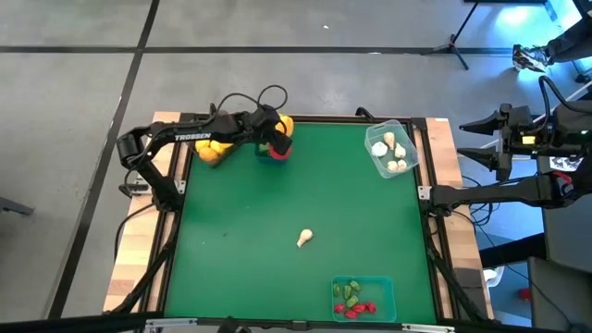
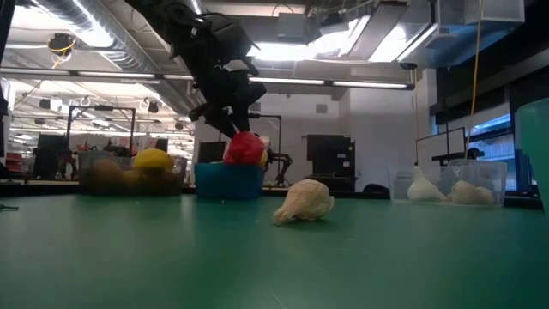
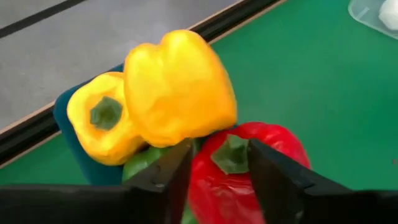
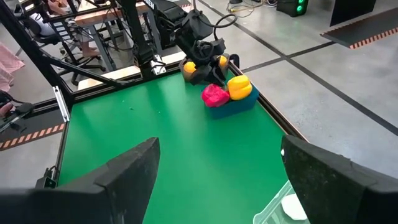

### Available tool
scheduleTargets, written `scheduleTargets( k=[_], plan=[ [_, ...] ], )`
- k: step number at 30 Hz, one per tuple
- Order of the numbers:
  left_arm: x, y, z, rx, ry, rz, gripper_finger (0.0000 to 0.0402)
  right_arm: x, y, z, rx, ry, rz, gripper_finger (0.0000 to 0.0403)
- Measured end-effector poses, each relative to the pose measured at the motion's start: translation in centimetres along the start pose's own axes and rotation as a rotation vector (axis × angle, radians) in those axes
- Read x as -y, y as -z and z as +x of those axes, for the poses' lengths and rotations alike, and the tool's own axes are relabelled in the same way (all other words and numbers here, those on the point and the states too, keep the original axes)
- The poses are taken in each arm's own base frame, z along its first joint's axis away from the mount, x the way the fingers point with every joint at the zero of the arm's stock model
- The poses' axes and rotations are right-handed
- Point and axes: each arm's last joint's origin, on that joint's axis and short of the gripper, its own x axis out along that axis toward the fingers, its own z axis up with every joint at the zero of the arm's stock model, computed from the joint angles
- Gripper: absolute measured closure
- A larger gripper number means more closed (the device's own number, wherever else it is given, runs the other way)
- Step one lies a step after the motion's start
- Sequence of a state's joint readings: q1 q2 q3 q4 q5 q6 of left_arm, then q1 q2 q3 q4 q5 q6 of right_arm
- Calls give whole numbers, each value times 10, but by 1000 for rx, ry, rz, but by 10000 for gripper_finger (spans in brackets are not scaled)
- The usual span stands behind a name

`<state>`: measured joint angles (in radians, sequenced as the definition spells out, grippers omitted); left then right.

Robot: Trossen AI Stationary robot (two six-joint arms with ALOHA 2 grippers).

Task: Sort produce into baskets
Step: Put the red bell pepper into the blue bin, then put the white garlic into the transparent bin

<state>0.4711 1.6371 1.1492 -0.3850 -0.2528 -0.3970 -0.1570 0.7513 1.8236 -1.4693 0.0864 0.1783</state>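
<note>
The blue basket [image 1: 266, 154] at the table's far edge holds a red pepper [image 3: 273, 149], two yellow peppers [image 3: 177, 87] and a green pepper [image 3: 146, 163], piled above its rim. My left gripper [image 3: 217, 180] slants down over the red pepper, open, with one finger on each side of its green stem [image 3: 231, 155]. A white garlic piece [image 1: 303, 239] lies loose on the green mat. My right gripper [image 4: 217, 174] hangs open, high beside the table's right edge, with nothing between its fingers. My left gripper's fingers [image 3: 171, 177] stand on either side of the red pepper's stem [image 3: 231, 155], coming from above at a slant. Whether they touch the stem or the pepper I cannot tell. The pepper rests on the pile in the blue basket.
A dark grey basket [image 1: 211, 153] with yellow-orange fruits stands left of the blue one. A clear basket [image 1: 393, 148] with white pieces is at the far right. A teal basket [image 1: 363, 298] with small red and green bits sits at the near edge. The mat's middle is bare but for the white garlic piece.
</note>
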Motion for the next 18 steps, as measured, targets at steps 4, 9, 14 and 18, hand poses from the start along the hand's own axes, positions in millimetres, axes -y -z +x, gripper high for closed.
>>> scheduleTargets(
  k=[4, 9, 14, 18],
  plan=[
    [-2, 2, -1, -26, -2, 2, 200, 0, 0, 0, 0, 0, 0, 75],
    [-2, 2, -1, -31, -2, 3, 157, 0, 0, 0, 0, 0, 0, 75],
    [-7, 0, -7, -29, -10, -10, 143, 0, 0, 0, 0, 0, 0, 75],
    [-14, -7, -16, 1, -9, -73, 141, 0, 0, 0, 0, 0, 0, 75]
  ],
)
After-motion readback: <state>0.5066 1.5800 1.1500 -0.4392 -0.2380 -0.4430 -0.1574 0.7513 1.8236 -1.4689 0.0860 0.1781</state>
